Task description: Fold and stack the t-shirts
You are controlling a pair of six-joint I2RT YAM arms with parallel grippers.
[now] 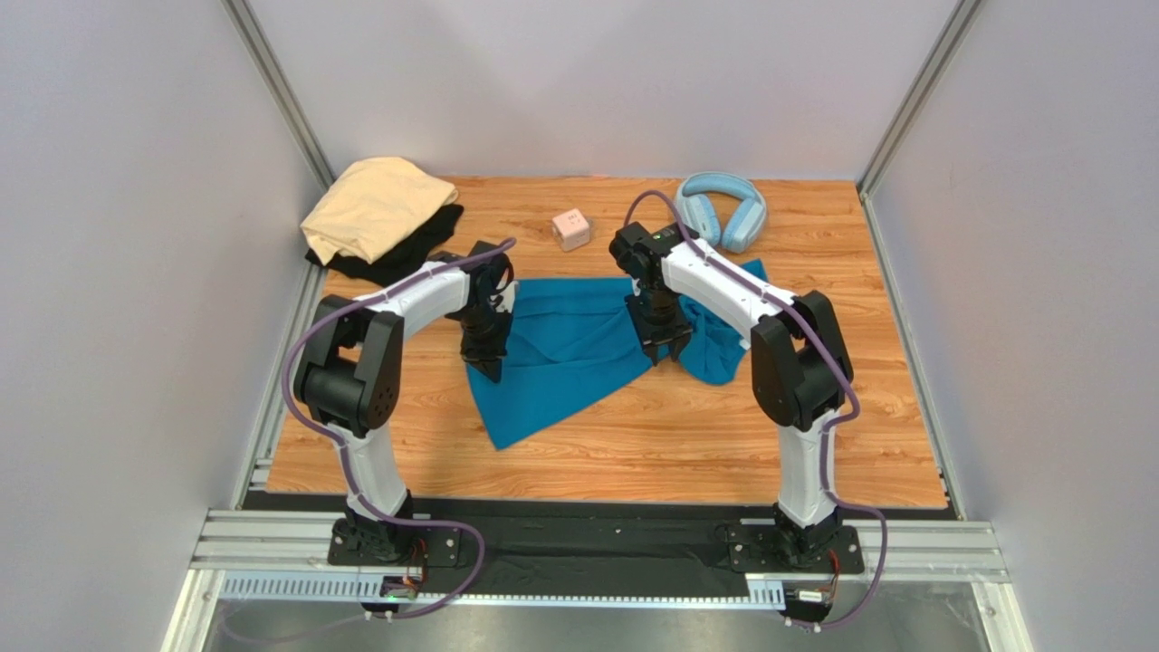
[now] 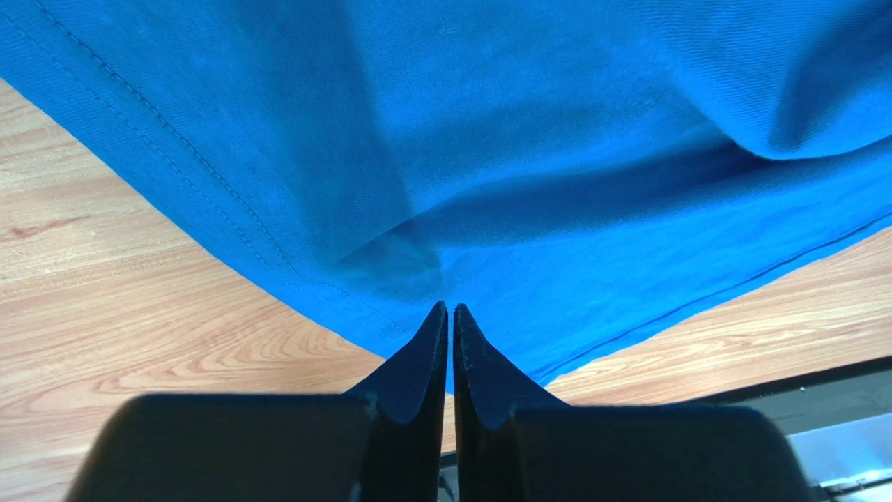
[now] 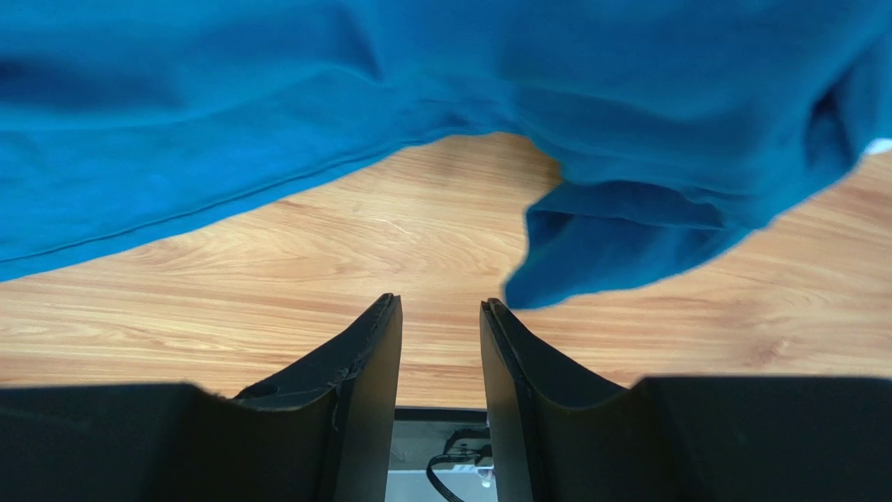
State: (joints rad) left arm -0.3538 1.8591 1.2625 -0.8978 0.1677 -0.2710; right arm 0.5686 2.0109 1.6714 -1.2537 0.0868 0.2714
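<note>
A teal-blue t-shirt (image 1: 572,356) lies in the middle of the wooden worktop (image 1: 708,435), between the two arms. Its left part is spread fairly flat, with one corner pointing toward the near edge. Its right end is bunched up under the right arm.

The left gripper (image 2: 450,311) is down at the shirt's left edge. Its jaws are pressed almost together and seem to be empty, just above the cloth. The cloth lies smooth at the tips, with no creases running to them.

The right gripper (image 3: 440,303) hovers over the shirt's right part with its jaws spread. Bare wood shows between them, and a drooping fold of the blue cloth hangs just beyond the tips.

At the far left corner a tan t-shirt (image 1: 374,204) sits in a loose heap on top of a black t-shirt (image 1: 408,254). Along the far edge are a small pink cube (image 1: 572,228) and light-blue headphones (image 1: 721,207).
</note>
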